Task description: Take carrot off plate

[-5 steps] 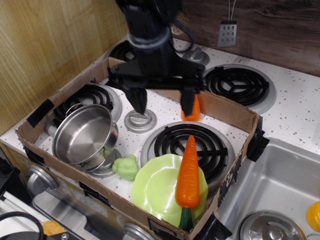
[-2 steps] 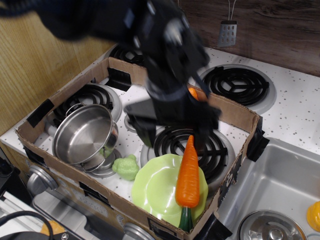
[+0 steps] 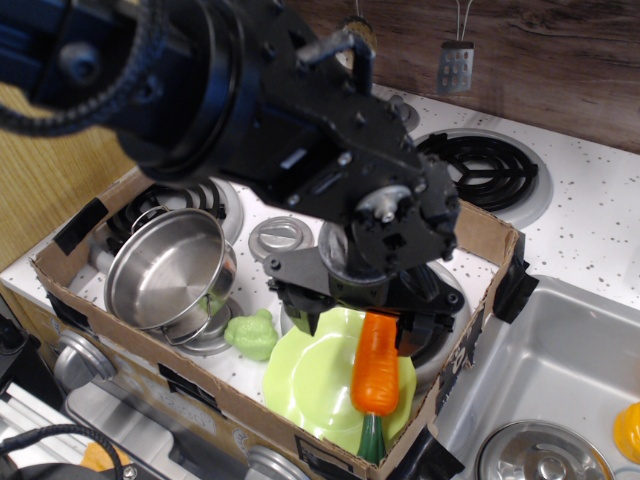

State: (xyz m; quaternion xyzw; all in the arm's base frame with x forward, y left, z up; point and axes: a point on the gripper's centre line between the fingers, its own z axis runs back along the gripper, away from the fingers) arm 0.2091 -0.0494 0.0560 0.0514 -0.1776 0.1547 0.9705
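The long orange carrot (image 3: pixel 376 366) with its dark green stem (image 3: pixel 371 437) lies across the right side of the lime-green scalloped plate (image 3: pixel 308 380), stem pointing toward the front. My black gripper (image 3: pixel 358 326) is low over the plate, open. One finger (image 3: pixel 305 318) stands left of the carrot and the other (image 3: pixel 413 335) right of it, at the carrot's far tip, which the gripper body hides. I cannot tell if the fingers touch the carrot.
A cardboard box wall (image 3: pixel 480 235) rings the toy stove. A steel pot (image 3: pixel 165 266) sits at the left, a small bumpy pale-green vegetable (image 3: pixel 251 335) beside the plate. A sink (image 3: pixel 565 360) lies to the right, and a back burner (image 3: pixel 490 168) behind.
My arm has come forward and down from the back of the stove to the plate, and its fingers now straddle the carrot's far end. The carrot and plate have not moved.
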